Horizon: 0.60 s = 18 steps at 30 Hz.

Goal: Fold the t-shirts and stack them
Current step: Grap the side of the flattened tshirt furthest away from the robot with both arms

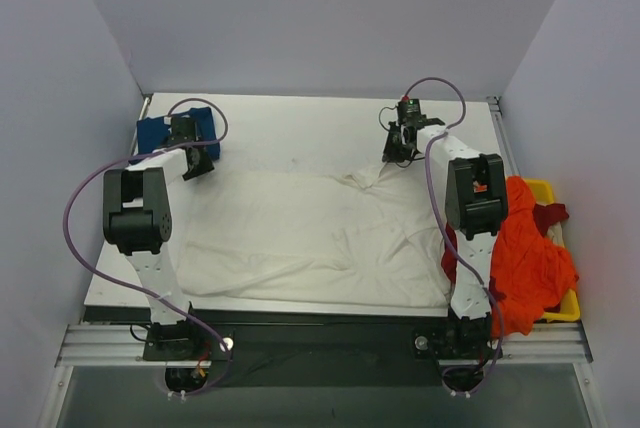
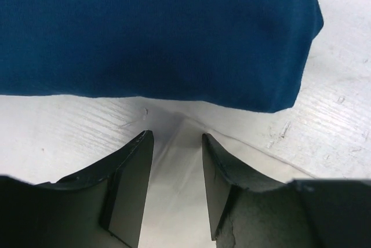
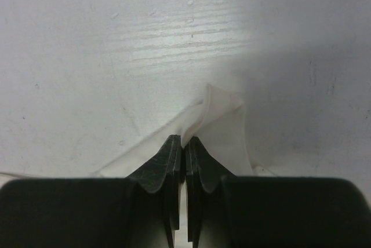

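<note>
The cream t-shirt [image 1: 300, 238] looks like thin, floppy cotton, so I'd guess it weighs next to nothing and will sag and drag wherever it isn't held (grab corners or the hem, never the middle). It's spread across the middle of the table [image 1: 300, 123]. The right gripper [image 3: 184, 143] is pinched tight on the shirt's far right corner, with cloth poking out past the tips. The left gripper [image 2: 177, 149] has its jaws partway apart and nothing clamped. The shirt's far left corner lies right between them, and the folded dark blue t-shirt [image 2: 156, 28] sits just beyond.
</note>
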Motion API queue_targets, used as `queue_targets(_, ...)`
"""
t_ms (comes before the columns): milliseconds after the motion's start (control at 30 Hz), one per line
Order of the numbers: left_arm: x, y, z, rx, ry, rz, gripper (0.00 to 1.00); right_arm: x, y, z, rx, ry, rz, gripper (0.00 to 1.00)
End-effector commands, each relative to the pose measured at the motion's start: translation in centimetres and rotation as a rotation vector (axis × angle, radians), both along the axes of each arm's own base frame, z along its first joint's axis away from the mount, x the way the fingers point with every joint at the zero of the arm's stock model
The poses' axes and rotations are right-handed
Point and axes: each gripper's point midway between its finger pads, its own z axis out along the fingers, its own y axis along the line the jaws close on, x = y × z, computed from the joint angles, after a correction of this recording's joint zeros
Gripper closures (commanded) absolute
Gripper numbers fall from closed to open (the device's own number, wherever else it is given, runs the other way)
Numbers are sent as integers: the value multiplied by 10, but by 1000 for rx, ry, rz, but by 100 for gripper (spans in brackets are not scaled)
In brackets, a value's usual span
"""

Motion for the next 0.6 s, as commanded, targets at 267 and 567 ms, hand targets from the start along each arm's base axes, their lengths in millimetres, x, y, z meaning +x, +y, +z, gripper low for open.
queue_targets(267, 17, 0, -4, -16, -11, -20, 51, 1, 3, 32, 39, -50, 4, 100)
queue_targets(567, 17, -4, -10, -32, 19, -42, 87, 0, 5, 33, 53, -47, 9, 100)
